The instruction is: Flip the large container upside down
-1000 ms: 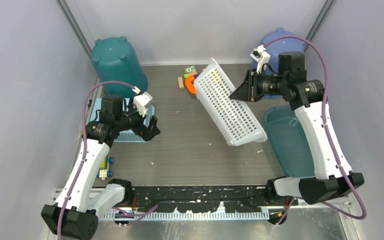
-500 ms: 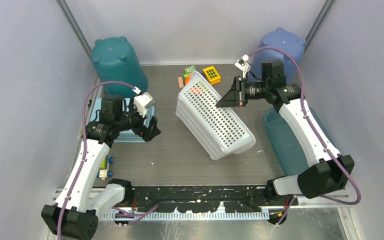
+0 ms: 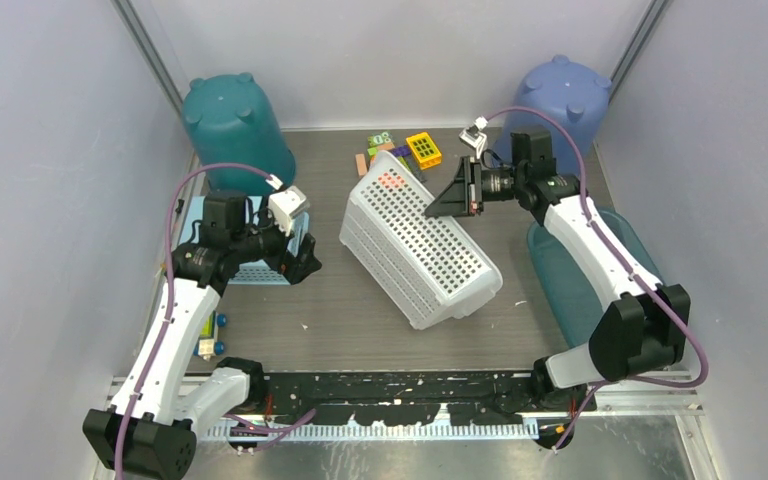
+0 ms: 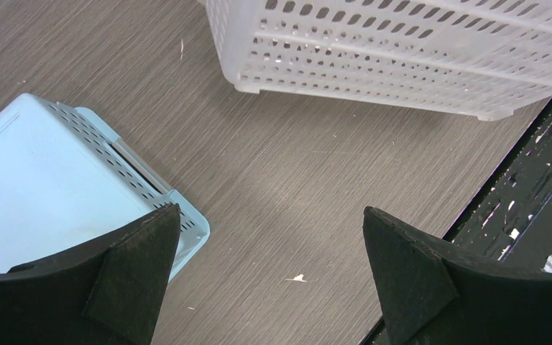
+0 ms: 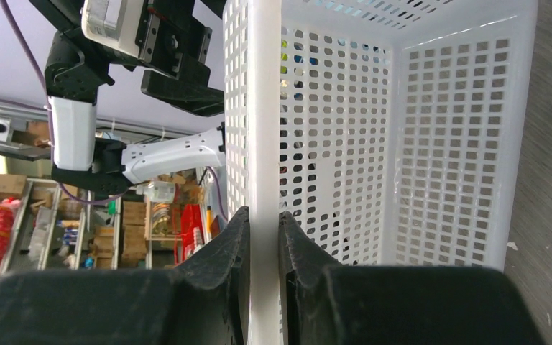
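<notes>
- Left gripper (image 4: 269, 212): jaws spread wide, nothing between them; hanging over bare table (image 3: 340, 310) near the left front.
- Light-blue crate (image 4: 43, 194) just under and beside the left finger, lying on the table at the left edge.
- Basket (image 3: 415, 245) (white, perforated, the large container) in mid-table, long axis running diagonally from back-left to front-right.
- Tipped over, not flat: perforated long side wall turned up toward the overhead camera, open side toward the right arm. Left wrist view shows one rim of the basket (image 4: 402, 50) down at the table; actual contact hard to confirm.
- Right gripper (image 5: 262, 214): jaws nearly together, pinching the basket's white rim strip. Inside walls visible past the fingers in the right wrist view.
- Seen from above, right gripper (image 3: 432, 210) at the basket's upper right long edge, reaching in from the right.
- Teal tray (image 3: 570, 280) on the table at the right, partly under the right arm, apart from the basket.
- Yellow block (image 3: 423, 149) and a few small coloured pieces just behind the basket's far end.
- Teal bin (image 3: 235, 125) in the far left corner, blue bin (image 3: 560, 95) in the far right corner, both bottom-up.
</notes>
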`<action>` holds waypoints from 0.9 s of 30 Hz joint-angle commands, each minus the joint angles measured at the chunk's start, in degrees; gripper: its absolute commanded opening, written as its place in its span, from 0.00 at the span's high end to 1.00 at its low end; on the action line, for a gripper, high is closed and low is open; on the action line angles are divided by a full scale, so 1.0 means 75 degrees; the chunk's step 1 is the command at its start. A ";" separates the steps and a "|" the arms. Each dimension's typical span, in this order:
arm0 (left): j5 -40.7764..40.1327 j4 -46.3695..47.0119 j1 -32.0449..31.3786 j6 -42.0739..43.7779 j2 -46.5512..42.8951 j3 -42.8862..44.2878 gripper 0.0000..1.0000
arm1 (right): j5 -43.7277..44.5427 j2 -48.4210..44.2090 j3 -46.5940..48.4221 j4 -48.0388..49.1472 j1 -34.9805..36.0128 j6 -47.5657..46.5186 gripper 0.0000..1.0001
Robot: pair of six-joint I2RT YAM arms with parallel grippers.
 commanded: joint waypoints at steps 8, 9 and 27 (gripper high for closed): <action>0.0210 0.0197 0.0001 0.0081 -0.0153 -0.0019 0.00 | -0.0679 0.0810 0.0034 -0.0128 -0.0099 -0.0439 0.99; 0.0226 0.0205 0.0003 0.0074 -0.0155 -0.0022 0.00 | -0.0674 0.0907 0.0107 -0.0353 -0.0141 -0.0640 0.99; 0.0296 0.0211 0.0003 0.0119 -0.0108 -0.0055 0.00 | 0.0282 0.1438 0.0559 -0.2610 -0.0552 -0.3420 0.99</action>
